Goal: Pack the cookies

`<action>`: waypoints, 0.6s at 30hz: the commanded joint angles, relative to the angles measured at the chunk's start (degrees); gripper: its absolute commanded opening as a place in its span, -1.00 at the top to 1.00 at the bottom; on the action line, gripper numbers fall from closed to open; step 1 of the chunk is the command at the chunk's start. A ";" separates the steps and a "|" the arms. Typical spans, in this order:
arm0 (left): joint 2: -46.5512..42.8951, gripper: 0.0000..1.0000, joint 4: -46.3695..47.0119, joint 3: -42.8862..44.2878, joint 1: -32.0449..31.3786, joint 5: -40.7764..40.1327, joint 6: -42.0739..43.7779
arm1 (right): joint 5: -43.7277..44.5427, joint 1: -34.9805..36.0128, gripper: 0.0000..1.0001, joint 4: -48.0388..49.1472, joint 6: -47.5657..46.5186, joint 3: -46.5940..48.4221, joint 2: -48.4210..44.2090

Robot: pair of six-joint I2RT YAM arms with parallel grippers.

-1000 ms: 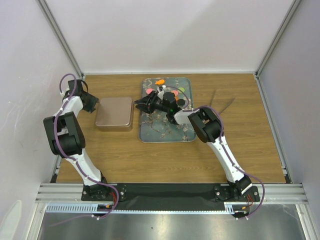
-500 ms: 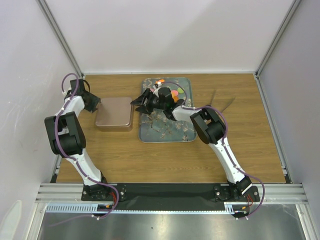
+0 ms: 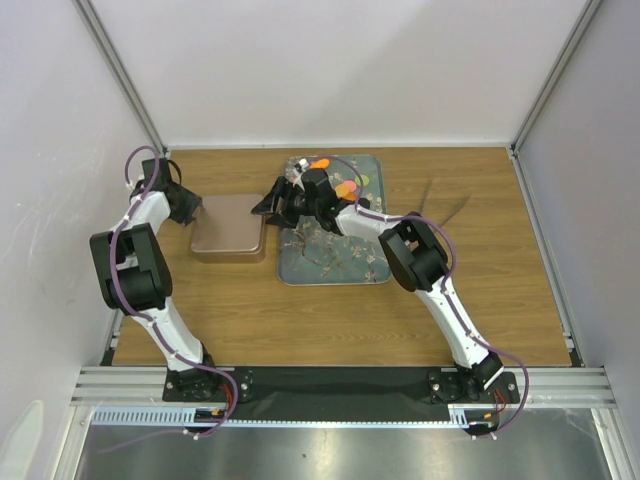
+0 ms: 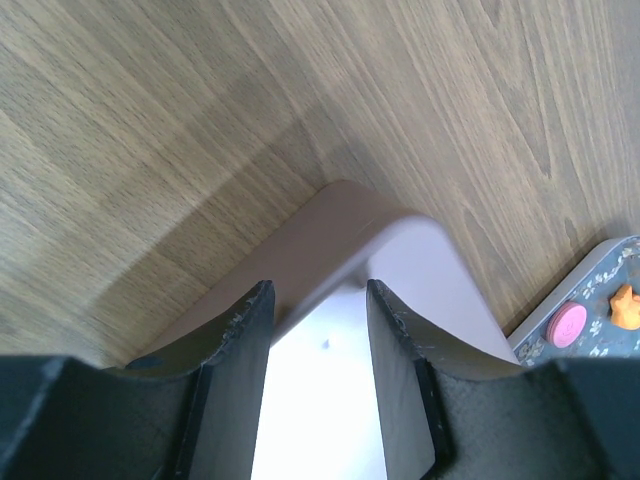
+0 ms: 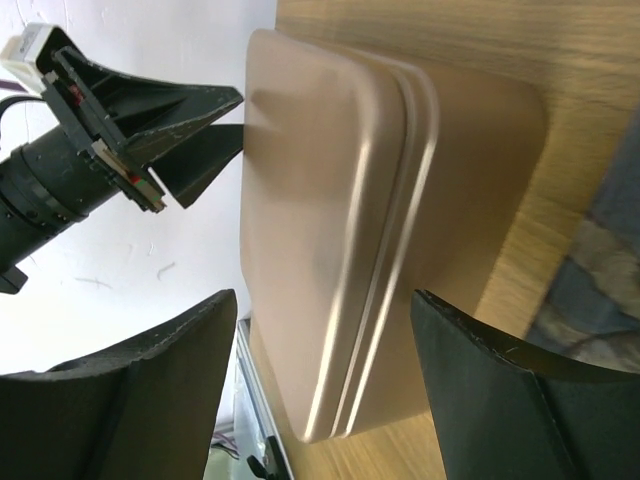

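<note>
left gripper [image 3: 192,208] at left edge of tin [image 3: 230,232] | right gripper [image 3: 270,205] between tin and tray [image 3: 330,265] | cookies [image 3: 346,188] at tray's far end

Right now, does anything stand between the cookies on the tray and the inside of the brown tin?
Yes: the lid is on the tin, so the cookies on the floral tray cannot go in yet. The open right tool hangs over the gap between tray and tin.
</note>
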 commanded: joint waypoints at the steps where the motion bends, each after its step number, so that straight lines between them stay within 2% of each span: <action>1: -1.38 0.05 -0.27 -0.03 -0.84 -0.91 0.86 | 0.43 0.64 -0.53 -3.03 -2.60 3.99 -1.41; 18: -1.38 0.05 -0.79 0.76 -2.07 -0.91 0.86 | 2.10 1.78 -0.48 -10.85 -6.20 9.00 0.79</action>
